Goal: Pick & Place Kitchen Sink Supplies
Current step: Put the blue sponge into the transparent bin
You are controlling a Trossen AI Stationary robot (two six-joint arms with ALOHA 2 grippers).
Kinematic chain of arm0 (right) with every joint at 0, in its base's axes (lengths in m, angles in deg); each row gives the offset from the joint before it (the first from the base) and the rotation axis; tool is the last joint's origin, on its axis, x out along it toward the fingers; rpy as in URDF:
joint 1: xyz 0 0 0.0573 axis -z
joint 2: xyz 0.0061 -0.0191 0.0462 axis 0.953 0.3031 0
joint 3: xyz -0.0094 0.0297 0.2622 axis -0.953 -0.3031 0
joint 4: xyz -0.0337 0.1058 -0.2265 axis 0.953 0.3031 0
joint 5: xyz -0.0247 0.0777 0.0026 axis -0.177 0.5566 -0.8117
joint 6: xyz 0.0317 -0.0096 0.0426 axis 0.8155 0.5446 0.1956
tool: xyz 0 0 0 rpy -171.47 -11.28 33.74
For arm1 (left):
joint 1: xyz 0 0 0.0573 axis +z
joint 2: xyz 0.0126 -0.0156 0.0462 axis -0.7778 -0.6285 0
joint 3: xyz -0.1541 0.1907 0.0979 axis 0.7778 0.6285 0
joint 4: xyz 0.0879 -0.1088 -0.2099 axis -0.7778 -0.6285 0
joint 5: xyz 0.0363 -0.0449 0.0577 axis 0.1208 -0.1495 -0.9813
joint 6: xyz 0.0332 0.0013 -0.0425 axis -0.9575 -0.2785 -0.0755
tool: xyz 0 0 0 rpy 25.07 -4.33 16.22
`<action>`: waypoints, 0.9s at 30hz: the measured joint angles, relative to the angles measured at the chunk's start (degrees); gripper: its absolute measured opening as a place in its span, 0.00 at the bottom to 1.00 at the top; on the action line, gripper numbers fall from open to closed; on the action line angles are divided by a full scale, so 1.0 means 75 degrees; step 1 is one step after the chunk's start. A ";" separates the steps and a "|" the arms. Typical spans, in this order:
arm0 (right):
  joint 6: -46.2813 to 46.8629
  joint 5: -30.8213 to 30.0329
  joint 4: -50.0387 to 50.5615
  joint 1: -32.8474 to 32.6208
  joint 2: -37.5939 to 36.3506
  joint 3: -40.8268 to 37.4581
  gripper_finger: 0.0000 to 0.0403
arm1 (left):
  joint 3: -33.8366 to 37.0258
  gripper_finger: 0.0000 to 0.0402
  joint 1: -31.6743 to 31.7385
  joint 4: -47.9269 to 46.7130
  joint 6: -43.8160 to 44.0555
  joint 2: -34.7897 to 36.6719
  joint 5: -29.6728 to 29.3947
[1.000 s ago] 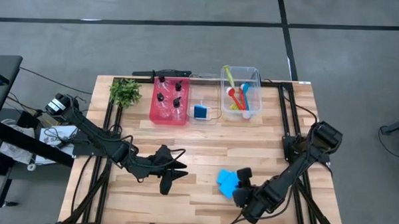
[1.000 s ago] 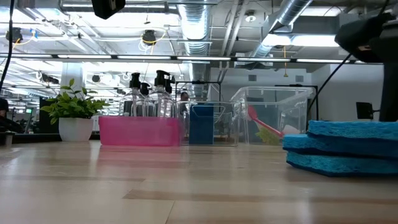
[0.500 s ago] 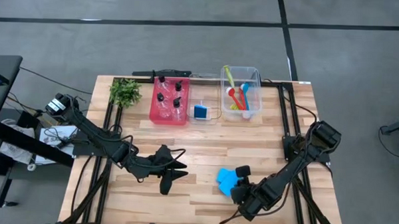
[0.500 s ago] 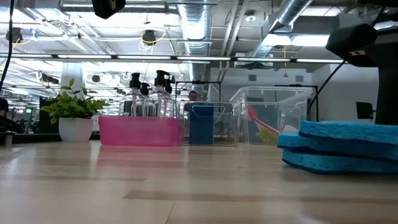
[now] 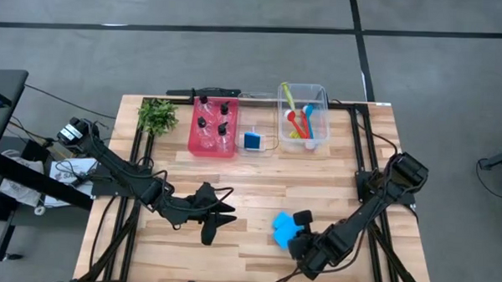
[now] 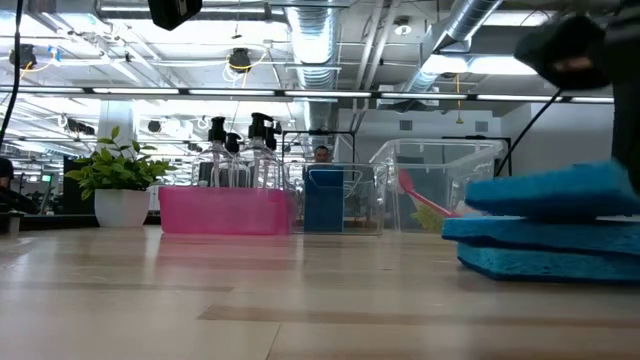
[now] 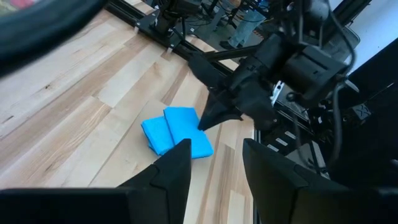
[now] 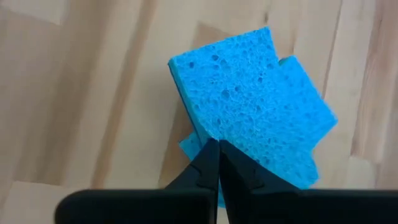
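Observation:
A stack of three blue sponges [image 5: 283, 227] lies on the wooden table near its front right. My right gripper [image 5: 301, 238] is shut on the top sponge [image 8: 249, 106], which sits tilted above the two lower ones [image 6: 545, 248]. To the left of the stack, my left gripper [image 5: 220, 215] hovers open above the table with nothing between its fingers. In the left wrist view its two fingers frame the sponges [image 7: 177, 132] and my right gripper [image 7: 204, 122]. My right gripper pinches the top sponge's edge [image 8: 210, 134] between its two fingertips, close to a corner. The fingers slant down from the table's near right side. The sponge [image 6: 555, 192] sits tilted, its held end raised off the sponge below.
Along the far edge stand a small green plant [image 5: 157, 115], a red bin [image 5: 212, 127] with several black-capped clear bottles, a small clear bin [image 5: 253, 141] holding a blue sponge, and a clear bin [image 5: 302, 118] with red, blue and yellow-green brushes. Bare wood lies between the arms and the bins.
The top sponge, which lay flat on the stack, has tipped up at its held end. The two lower sponges have stayed on the table. My right gripper has crept slightly toward the table's left.

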 joint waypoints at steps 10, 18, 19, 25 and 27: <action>-0.0610 -0.0193 0.1414 0.0125 0.0000 0.1143 0.00 | 0.0000 0.36 0.0002 -0.0002 0.0000 0.0000 0.0001; -0.0604 -0.0556 0.2792 0.0163 -0.0003 0.1782 0.00 | 0.0000 0.36 0.0003 -0.0004 0.0000 0.0000 -0.0001; -0.0604 -0.0569 0.2822 0.0163 -0.0003 0.1803 0.00 | 0.0000 0.36 0.0003 -0.0004 0.0000 0.0000 0.0001; -0.0648 -0.0644 0.2943 0.0286 -0.0183 0.1854 0.00 | 0.0000 0.36 0.0003 -0.0004 -0.0031 0.0000 -0.0002; -0.0665 -0.0654 0.2919 0.0383 -0.0370 0.1854 0.00 | 0.0000 0.36 0.0003 -0.0005 -0.0172 0.0000 -0.0002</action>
